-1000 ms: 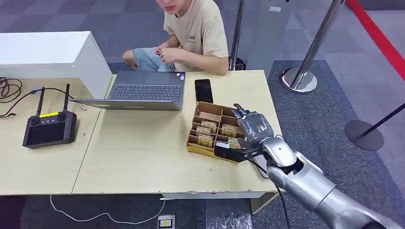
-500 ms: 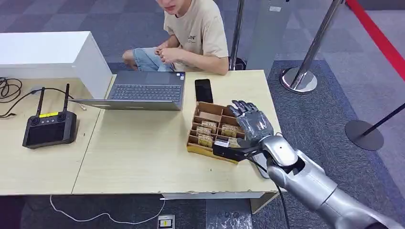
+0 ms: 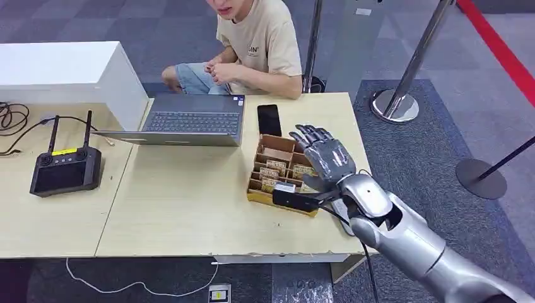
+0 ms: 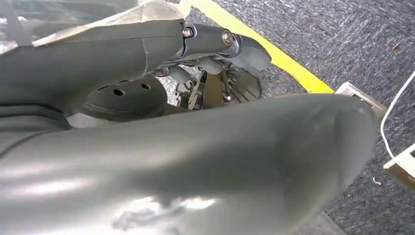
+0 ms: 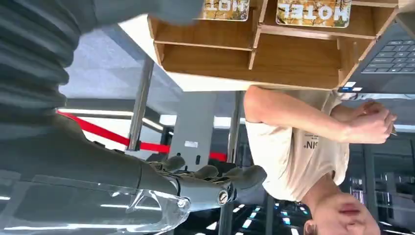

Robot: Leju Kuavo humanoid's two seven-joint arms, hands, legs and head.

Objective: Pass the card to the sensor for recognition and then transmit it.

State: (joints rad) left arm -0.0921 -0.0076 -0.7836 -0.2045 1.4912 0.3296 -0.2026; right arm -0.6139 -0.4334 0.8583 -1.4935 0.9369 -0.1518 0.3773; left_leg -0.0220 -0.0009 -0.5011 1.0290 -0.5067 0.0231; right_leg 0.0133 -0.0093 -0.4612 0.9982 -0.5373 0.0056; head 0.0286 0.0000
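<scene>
A brown cardboard tray (image 3: 265, 197) with compartments stands on the right half of the light wood table (image 3: 176, 208). Several tan cards (image 3: 276, 165) lie in its slots; the right wrist view shows them printed "HOTEL" (image 5: 313, 12) in that tray (image 5: 254, 58). My right hand (image 3: 325, 161) hovers over the tray's right side, fingers spread and pointing away from me. Its dark wrist camera is over the tray's near edge, beside the front cards. I see no card held in it. My left hand (image 4: 215, 49) hangs over the carpet with fingers stretched out, holding nothing.
A black phone (image 3: 269, 120) lies just behind the tray, next to an open laptop (image 3: 192, 120). A person in a beige shirt (image 3: 258, 44) sits at the far edge. A black remote controller (image 3: 63, 170) and a white box (image 3: 63, 69) are at left. Barrier posts (image 3: 396, 104) stand at right.
My right hand has moved left and slightly away from me across the tray, and its fingers have lifted and spread wider. Its wrist camera moved left over the tray's near edge.
</scene>
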